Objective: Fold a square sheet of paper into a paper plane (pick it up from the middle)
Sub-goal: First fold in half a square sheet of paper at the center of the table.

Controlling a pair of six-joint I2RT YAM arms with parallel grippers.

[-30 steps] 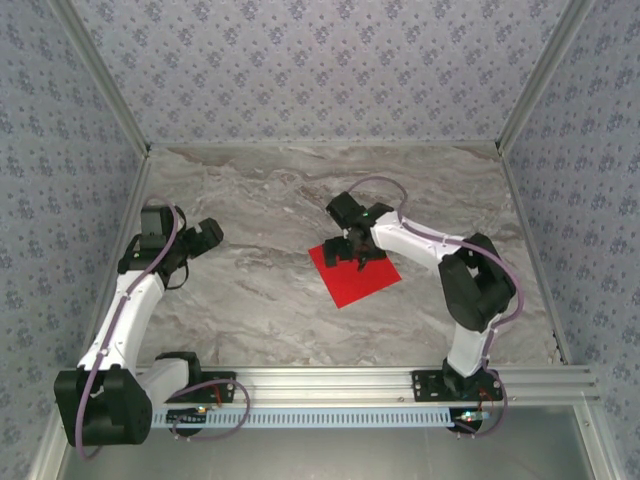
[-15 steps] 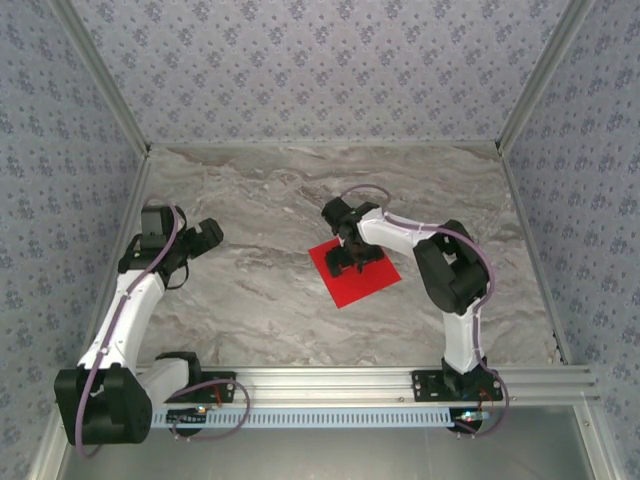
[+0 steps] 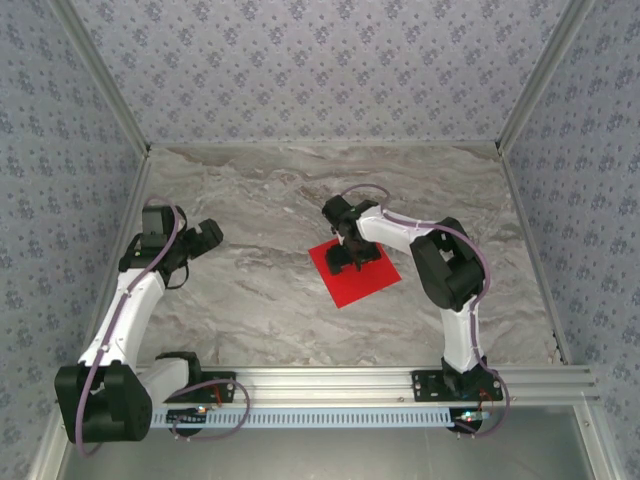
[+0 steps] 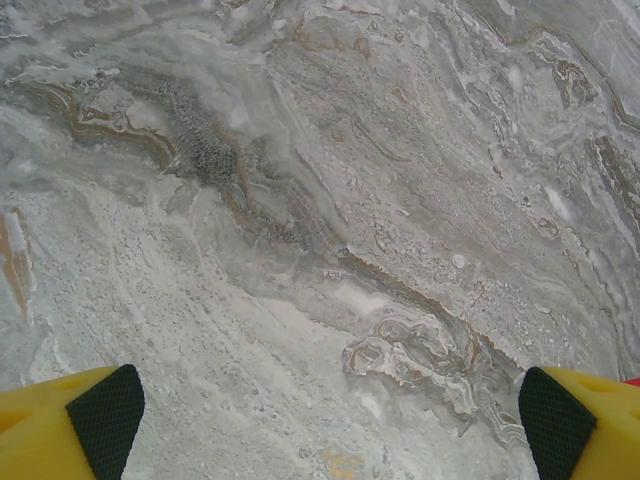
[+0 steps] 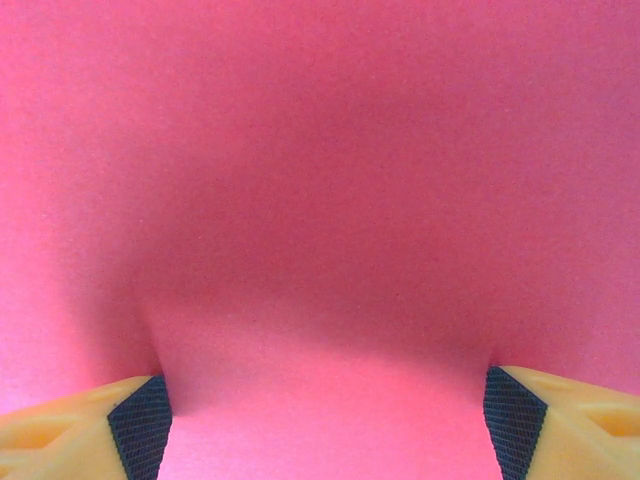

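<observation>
Over the last second the right arm (image 3: 440, 265) has been folding its elbow in toward the middle. The right claw (image 3: 345, 256) has been lowering onto the square sheet of paper (image 3: 362, 283). The left arm (image 3: 130, 300) has been staying put.

The right claw is now pointing down at the far-left part of the sheet. Its own wrist camera is showing the right claw (image 5: 325, 425) with jaws spread wide, one yellow finger with a black pad (image 5: 140, 425) sitting in each lower corner. Both pads are pressing on the square sheet of paper (image 5: 320, 150), which is appearing to rise in a soft hump between them, with a shadow lying above. Nothing is being pinched.

That close view is cutting off every edge of the sheet. The overhead view is showing the sheet as a red diamond lying on the desk (image 3: 250, 290), right of centre, with its far corner hiding under the claw. From above, contact between pads and paper is proving too small to make out.

The left claw (image 3: 205, 237) is hovering well apart, over the left side of the desk. Its wrist view is showing the left claw (image 4: 325, 420) spread wide above the bare marbled desk (image 4: 300, 200), with the fingertips being cropped by the lower edge. A red sliver at that view's right edge is too small to identify.
</observation>
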